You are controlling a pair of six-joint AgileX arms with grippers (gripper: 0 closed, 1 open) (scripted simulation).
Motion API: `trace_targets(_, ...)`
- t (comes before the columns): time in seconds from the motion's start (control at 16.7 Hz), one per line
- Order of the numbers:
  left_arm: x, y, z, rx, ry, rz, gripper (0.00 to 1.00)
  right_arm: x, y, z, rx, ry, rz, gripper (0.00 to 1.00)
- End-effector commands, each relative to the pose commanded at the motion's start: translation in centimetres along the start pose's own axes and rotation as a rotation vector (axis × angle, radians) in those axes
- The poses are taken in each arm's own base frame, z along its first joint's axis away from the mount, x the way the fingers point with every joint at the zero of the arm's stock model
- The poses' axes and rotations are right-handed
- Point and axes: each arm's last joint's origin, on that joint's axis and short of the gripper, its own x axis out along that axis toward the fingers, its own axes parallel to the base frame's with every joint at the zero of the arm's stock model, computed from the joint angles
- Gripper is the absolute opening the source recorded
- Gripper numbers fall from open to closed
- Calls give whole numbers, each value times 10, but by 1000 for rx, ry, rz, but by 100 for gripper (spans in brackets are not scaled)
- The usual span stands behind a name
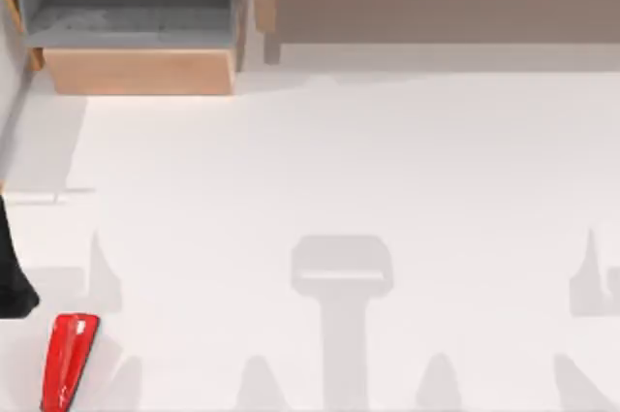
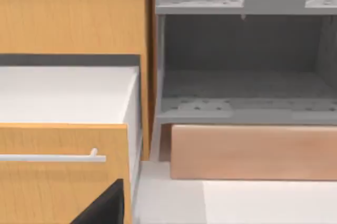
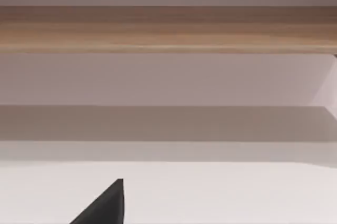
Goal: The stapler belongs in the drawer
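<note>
The stapler [image 1: 69, 361] lies flat on the table [image 1: 339, 170] at seven o'clock, well apart from the open drawer [image 1: 136, 71] at eleven o'clock, apparently awaiting pickup, though whether either gripper is released or clenched cannot be told.

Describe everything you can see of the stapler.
The stapler is a small, glossy red wedge, squared at one end and tapering toward the other, with a bright highlight along its body. It lies flat on the white table at the top view's lower left corner, its narrow end running to the picture's bottom edge. Nothing grips it. It is far from the open drawer at the upper left.
</note>
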Motion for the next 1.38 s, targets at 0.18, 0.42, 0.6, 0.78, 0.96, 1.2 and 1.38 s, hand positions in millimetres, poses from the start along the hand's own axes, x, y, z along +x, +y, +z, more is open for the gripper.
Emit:
trace_targets(0.18, 0, 0, 2, -2, 12, -3, 100, 0, 0, 0, 0, 0, 0, 100)
trace_targets(0.42, 4, -3, 17, -19, 167, -30, 100, 0, 0, 0, 0, 0, 0, 100)
trace_targets(0.6, 17, -8, 27, -27, 410, -57, 100, 0, 0, 0, 0, 0, 0, 100)
trace_targets(0.78, 38, -15, 29, -19, 731, -80, 100, 0, 0, 0, 0, 0, 0, 100)
trace_targets(0.96, 63, -25, 23, 8, 1059, -91, 100, 0, 0, 0, 0, 0, 0, 100)
trace_targets(1.2, 91, -39, 14, 53, 1383, -91, 100, 0, 0, 0, 0, 0, 0, 100)
trace_targets(1.38, 105, -47, 10, 79, 1521, -87, 100, 0, 0, 0, 0, 0, 0, 100)
